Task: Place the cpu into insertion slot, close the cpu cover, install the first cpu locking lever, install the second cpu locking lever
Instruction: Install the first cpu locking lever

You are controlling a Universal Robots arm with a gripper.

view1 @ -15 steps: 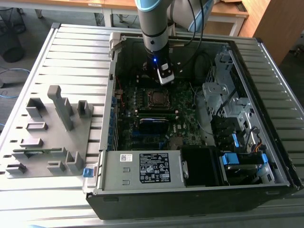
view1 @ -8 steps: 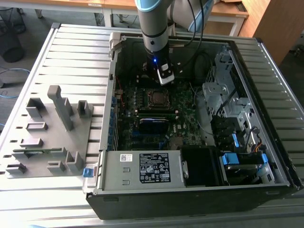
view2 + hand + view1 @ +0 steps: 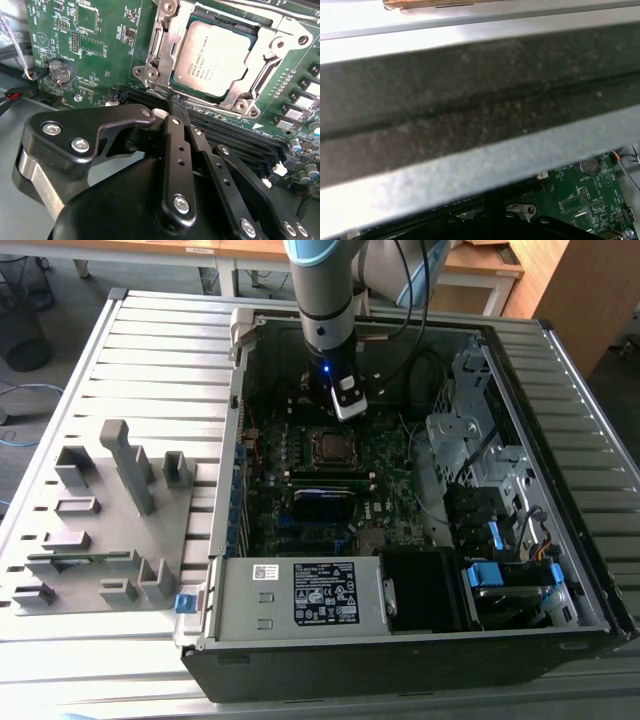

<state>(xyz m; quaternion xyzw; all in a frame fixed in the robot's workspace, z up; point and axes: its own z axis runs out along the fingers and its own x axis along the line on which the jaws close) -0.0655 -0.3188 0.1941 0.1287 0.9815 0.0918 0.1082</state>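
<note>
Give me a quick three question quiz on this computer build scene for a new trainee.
1. True or false: the cpu shows through the window of the cpu cover.
2. The gripper hangs above: A) the motherboard B) a keyboard C) the power supply.
3. Fill in: the round silver part on the motherboard is a coin cell ____.
Key: 1 true; 2 A; 3 battery.
</note>
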